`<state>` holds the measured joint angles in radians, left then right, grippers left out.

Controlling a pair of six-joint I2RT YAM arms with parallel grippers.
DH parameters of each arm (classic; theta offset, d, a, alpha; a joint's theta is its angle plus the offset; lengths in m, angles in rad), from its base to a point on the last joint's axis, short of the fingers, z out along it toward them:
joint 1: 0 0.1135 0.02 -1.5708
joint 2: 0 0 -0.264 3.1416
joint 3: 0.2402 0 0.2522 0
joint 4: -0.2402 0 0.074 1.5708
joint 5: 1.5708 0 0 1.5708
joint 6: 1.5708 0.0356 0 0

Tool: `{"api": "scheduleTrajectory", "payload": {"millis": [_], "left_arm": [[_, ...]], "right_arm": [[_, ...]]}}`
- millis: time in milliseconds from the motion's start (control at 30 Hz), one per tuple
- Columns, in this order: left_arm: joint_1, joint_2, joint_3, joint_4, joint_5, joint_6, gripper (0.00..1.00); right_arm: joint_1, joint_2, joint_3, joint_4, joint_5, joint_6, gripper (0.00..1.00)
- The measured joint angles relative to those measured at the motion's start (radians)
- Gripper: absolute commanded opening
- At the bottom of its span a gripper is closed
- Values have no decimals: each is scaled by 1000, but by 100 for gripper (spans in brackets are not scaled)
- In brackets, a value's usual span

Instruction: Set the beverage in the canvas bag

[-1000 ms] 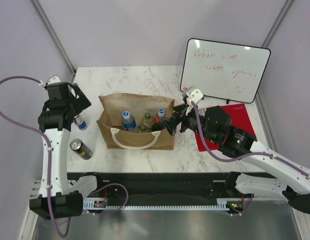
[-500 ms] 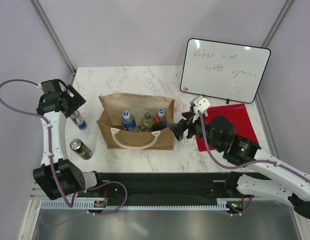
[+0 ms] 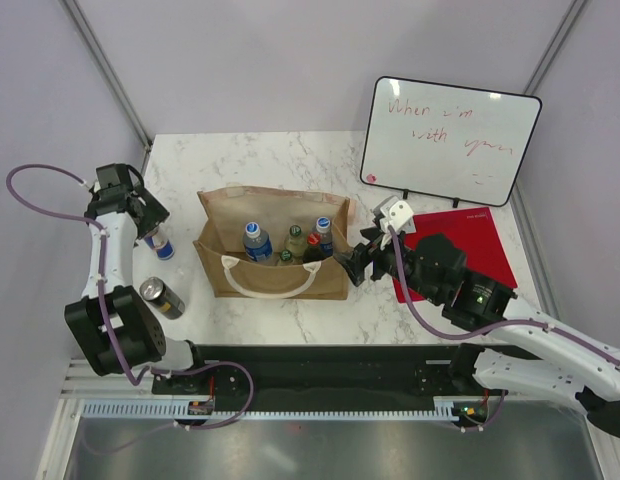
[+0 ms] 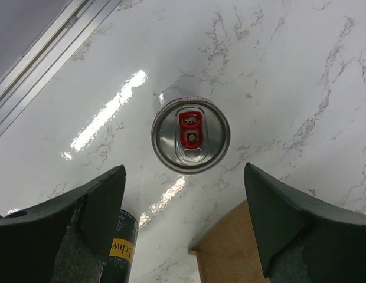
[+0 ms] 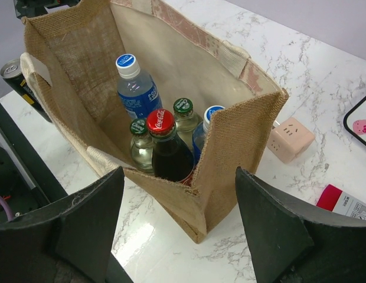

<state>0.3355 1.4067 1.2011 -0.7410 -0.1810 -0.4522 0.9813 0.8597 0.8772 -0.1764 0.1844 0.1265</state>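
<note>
The canvas bag [image 3: 273,262] stands open mid-table, with several bottles [image 5: 136,89] upright inside, among them a cola bottle [image 5: 165,148]. Left of the bag stands a blue and silver beverage can [image 3: 163,245]. In the left wrist view I look straight down on its silver top with a red tab [image 4: 190,134]. My left gripper [image 3: 148,220] hangs open above this can, which lies just beyond the fingertips [image 4: 112,188]. A black can [image 3: 162,297] stands upright nearer the front. My right gripper [image 3: 356,265] stands open at the bag's right corner [image 5: 230,177], holding nothing.
A whiteboard [image 3: 450,140] leans at the back right, with a red mat [image 3: 480,245] in front of it. A pink power strip [image 5: 291,138] lies beside the bag's right end. The table's left edge and wall rail [image 4: 47,53] run close to the blue and silver can.
My left arm has folded in and lowered its gripper over the blue and silver can. My right gripper has come down a little at the bag's right corner.
</note>
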Motion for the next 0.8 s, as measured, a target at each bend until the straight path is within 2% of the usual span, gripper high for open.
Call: {"api": "scheduleTrajectory", "payload": {"millis": [167,333,500,567,600,667,733,800], "left_arm": [[0,39,-11,48,-4,0,83],[0,118,-10,77,9,1,72],[0,146,-9,82,8,3,65],[0,146,-6,83,6,3,56],[1,146,-5,83,7,5,46],[1,147,-2,82,7,13,36],[1,148,-2,82,6,16,31],[1,148,-2,82,6,24,18]], "right_arm": [[0,8,-4,8,-11,-8,83],[-1,40,-6,31,-65,-11,83],[-1,65,-6,34,-87,-12,83],[-1,64,-6,35,-87,-15,83],[-1,64,-6,35,-87,-16,83],[-1,64,-6,35,-87,-18,83],[-1,64,-6,35,-86,-18,83],[-1,64,-6,35,-86,-18,83]]}}
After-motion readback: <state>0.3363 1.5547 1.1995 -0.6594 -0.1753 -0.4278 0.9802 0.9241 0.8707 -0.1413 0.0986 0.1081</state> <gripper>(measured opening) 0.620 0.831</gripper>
